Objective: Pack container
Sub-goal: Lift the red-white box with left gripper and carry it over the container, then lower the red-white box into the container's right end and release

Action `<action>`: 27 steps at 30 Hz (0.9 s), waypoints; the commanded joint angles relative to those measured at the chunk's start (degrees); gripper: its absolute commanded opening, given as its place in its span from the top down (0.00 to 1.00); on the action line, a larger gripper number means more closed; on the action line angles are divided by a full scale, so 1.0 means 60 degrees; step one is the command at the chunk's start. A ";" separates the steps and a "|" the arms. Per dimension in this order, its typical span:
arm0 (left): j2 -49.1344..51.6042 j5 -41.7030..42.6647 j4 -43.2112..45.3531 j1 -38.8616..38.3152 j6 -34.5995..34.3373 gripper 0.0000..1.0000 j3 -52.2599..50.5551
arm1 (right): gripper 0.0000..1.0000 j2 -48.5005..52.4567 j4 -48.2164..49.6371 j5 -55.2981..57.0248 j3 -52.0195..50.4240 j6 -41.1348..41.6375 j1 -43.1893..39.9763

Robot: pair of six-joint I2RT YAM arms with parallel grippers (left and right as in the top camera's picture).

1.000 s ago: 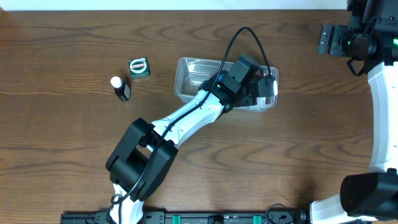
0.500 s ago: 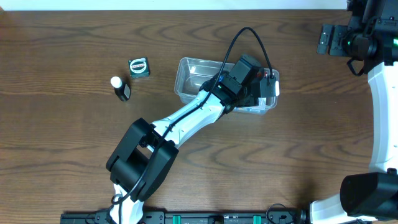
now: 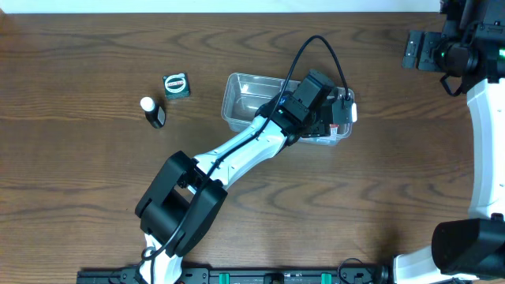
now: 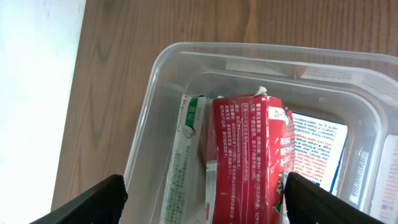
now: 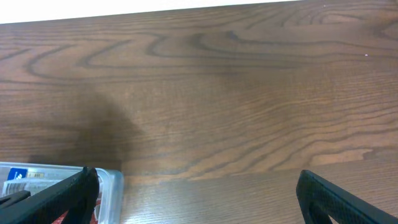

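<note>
Red box (image 4: pixel 249 155) and packets (image 4: pixel 183 165) lie in the container (image 3: pixel 243 98); left gripper (image 4: pixel 203 186) hovers above, spread, empty. Left of it, bottle (image 3: pixel 154 113) and small box (image 3: pixel 177 84) remain unpacked. Right gripper (image 5: pixel 196 186) spread.

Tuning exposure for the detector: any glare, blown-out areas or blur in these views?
Overhead: even light, sharp; mild highlights on the container walls. Left wrist: blown-out white patch top left; red box print in focus, soft reflections on the clear wall. Right wrist: table grain fairly sharp, soft shadow at left, no glare.
</note>
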 commanded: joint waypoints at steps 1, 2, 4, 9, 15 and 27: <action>-0.0259 -0.0087 -0.0073 -0.0073 -0.0015 0.18 0.0138 | 0.01 0.0018 -0.0007 0.0062 0.0044 0.0135 -0.0036; -0.0273 -0.0087 -0.0069 -0.0073 -0.0015 0.18 0.0142 | 0.01 0.0018 -0.0007 0.0066 0.0044 0.0135 -0.0036; -0.0284 -0.0138 -0.0073 -0.0073 -0.0015 0.18 0.0138 | 0.01 0.0018 -0.0007 0.0066 0.0044 0.0131 -0.0036; -0.0284 -0.0798 0.0051 -0.0073 -0.0055 0.18 0.0142 | 0.01 0.0018 -0.0007 0.0062 0.0044 0.0135 -0.0036; -0.0288 -0.1293 0.0557 -0.0069 -0.0452 0.18 0.0142 | 0.01 0.0018 -0.0007 0.0062 0.0044 0.0135 -0.0036; -0.0288 -0.1603 0.1016 -0.0073 -0.0543 0.18 0.0142 | 0.01 0.0018 -0.0007 0.0062 0.0044 0.0131 -0.0036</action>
